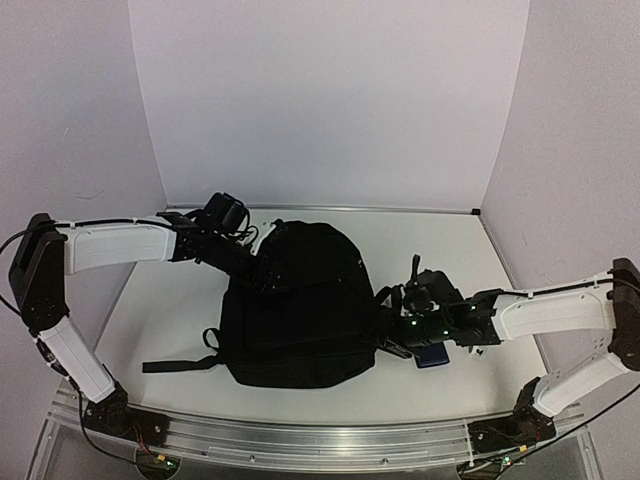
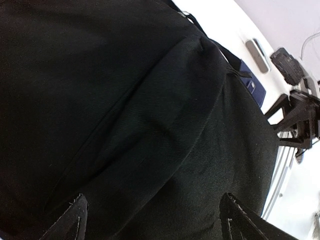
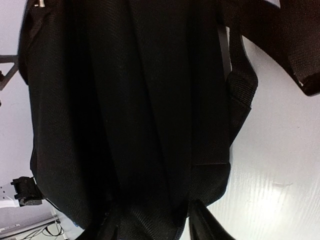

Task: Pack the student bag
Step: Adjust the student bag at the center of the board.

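The black student bag (image 1: 300,305) lay flat in the middle of the bench (image 1: 450,250), and no opening showed in any view. A dark-blue wallet (image 1: 432,356) lay on the bench just beside the bag's right side, so the packing looked unfinished: at least that item appeared to be left out. The left fingers (image 2: 75,217) stood wide apart over the bag's upper-left fabric. The right fingers (image 3: 205,225) flanked a fold of its right edge; whether they pinched it could not be told.
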`<state>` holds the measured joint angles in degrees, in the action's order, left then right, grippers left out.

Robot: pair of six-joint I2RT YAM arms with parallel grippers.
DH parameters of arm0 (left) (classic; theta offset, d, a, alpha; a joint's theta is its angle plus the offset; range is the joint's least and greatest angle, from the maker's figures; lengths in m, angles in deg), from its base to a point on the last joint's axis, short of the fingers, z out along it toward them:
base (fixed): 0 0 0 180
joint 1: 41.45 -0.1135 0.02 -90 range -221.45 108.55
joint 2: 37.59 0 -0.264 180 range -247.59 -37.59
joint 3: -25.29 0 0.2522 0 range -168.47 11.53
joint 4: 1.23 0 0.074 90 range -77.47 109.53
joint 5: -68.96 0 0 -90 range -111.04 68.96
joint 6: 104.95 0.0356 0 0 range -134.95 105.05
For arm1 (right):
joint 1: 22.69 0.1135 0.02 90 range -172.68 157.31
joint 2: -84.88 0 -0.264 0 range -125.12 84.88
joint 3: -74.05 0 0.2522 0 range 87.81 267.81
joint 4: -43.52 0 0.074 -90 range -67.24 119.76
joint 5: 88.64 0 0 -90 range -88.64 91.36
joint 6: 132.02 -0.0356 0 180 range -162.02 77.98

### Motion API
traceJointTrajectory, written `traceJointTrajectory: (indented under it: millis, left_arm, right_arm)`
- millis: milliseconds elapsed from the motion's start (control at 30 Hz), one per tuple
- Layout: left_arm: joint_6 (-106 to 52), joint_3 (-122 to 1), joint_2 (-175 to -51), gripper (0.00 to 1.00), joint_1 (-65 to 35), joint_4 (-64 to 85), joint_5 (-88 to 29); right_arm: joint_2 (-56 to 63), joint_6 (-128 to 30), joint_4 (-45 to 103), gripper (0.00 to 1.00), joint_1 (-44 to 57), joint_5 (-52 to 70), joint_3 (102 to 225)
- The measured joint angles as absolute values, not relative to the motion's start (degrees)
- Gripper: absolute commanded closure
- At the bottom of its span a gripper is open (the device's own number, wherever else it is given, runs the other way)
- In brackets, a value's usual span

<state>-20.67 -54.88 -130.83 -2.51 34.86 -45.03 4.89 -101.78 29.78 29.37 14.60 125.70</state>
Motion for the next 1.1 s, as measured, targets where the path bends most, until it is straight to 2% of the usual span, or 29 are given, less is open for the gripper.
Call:
traceJointTrajectory:
  millis: [100, 433, 567, 700, 800, 1000, 1100]
  left_arm:
    - [-19.42, -56.92, -133.15, 0.04, -0.99, 35.31, -44.68]
    - [-14.69, -58.75, -136.88, 0.02, 2.55, 34.96, -31.71]
    - [-13.28, -60.05, -138.19, 0.04, 4.27, 34.19, -24.81]
    - [-13.21, -61.47, -138.88, 0.12, 5.07, 33.33, -18.49]
    - [-13.26, -61.57, -138.91, 0.22, 5.05, 32.63, -15.86]
    - [-13.18, -62.81, -139.82, 0.58, 5.04, 32.36, -12.64]
    - [-13.58, -63.10, -140.46, 0.78, 5.00, 31.98, -11.71]
  right_arm:
    - [1.91, -101.62, 31.16, 0.69, 29.37, 15.06, 126.08]
    - [-1.05, -101.31, 32.35, 0.74, 29.37, 15.62, 127.71]
    - [-1.05, -101.25, 32.37, 0.76, 29.37, 15.60, 127.78]
    - [-1.07, -101.20, 32.42, 0.80, 29.37, 15.55, 127.80]
    - [-1.09, -101.21, 32.91, 0.82, 29.37, 15.45, 127.83]
    - [-1.27, -101.24, 33.31, 0.86, 29.37, 15.21, 128.09]
    - [-1.27, -101.20, 33.35, 0.92, 29.37, 15.09, 128.14]
